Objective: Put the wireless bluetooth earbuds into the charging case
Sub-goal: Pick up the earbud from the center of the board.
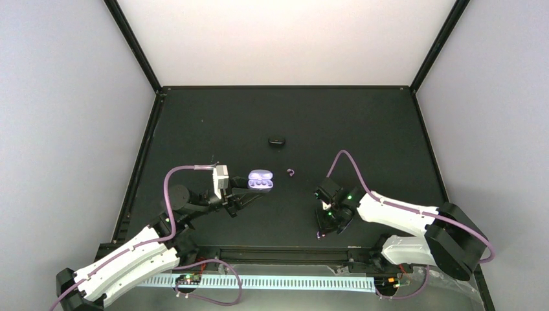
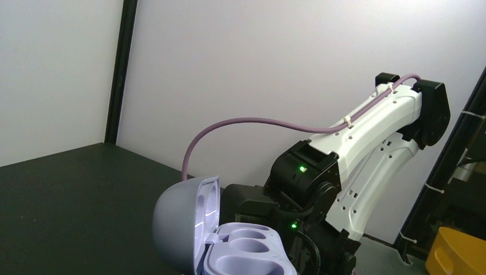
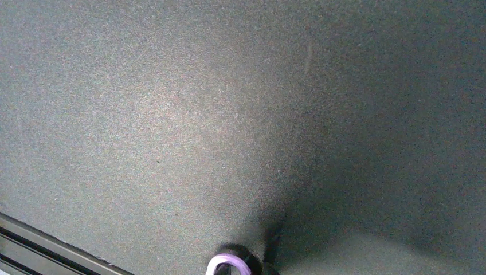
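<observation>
Item 1: charging case [image 2: 229, 252]. Lavender clamshell, nearest the left wrist lens. Its lid [image 2: 183, 220] stands upright and both wells [image 2: 252, 243] look empty. Seen from overhead it lies left of centre over the worktop [image 1: 362, 129]; lifted or resting, cannot tell. The left end effector [image 1: 251, 190] is clenched at its near side, apparently grasping it.

Item 2: earbud [image 1: 291, 172]. Tiny nub lying loose just right of the case.

Item 3: dark nub [image 3: 228, 265] with a lavender ring, probably the second bud, at the bottom edge of the right wrist view. The right end effector [image 1: 322, 230] points down near the front edge; clenched or released, cannot tell.

Item 4: black oval piece [image 1: 277, 140], farther back, apart from everything else.

Hazards, as judged: an off-centre pinch could flick the nub across the dark worktop. Pressing a bud home could twist the case in its edge grip or knock the lid shut.
</observation>
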`<action>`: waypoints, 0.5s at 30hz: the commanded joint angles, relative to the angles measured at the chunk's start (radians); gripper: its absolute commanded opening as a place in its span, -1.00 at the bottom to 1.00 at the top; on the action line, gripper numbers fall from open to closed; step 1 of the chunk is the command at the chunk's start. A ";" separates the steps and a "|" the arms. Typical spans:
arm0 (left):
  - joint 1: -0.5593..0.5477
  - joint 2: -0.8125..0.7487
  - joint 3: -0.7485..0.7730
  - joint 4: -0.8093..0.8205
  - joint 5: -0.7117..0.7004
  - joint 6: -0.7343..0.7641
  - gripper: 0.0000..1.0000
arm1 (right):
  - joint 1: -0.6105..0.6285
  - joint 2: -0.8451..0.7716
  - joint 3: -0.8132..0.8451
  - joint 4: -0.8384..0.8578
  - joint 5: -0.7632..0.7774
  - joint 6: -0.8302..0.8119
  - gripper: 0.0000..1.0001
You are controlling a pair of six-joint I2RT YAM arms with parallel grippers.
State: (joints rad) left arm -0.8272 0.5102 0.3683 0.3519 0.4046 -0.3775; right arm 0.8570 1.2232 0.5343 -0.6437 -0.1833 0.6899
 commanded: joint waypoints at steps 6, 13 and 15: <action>-0.007 -0.008 0.002 0.025 0.013 -0.008 -0.97 | -0.003 -0.033 0.017 -0.006 0.021 0.018 -0.85; -0.006 -0.012 0.004 0.026 0.007 -0.009 -0.97 | -0.003 -0.071 0.058 0.001 0.051 0.043 -0.97; -0.006 -0.014 0.003 0.026 0.002 -0.010 -0.97 | -0.003 -0.087 0.073 -0.004 0.071 0.048 -0.98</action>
State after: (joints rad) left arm -0.8272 0.5102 0.3683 0.3523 0.4042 -0.3775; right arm 0.8570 1.1721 0.5648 -0.6456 -0.1585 0.7151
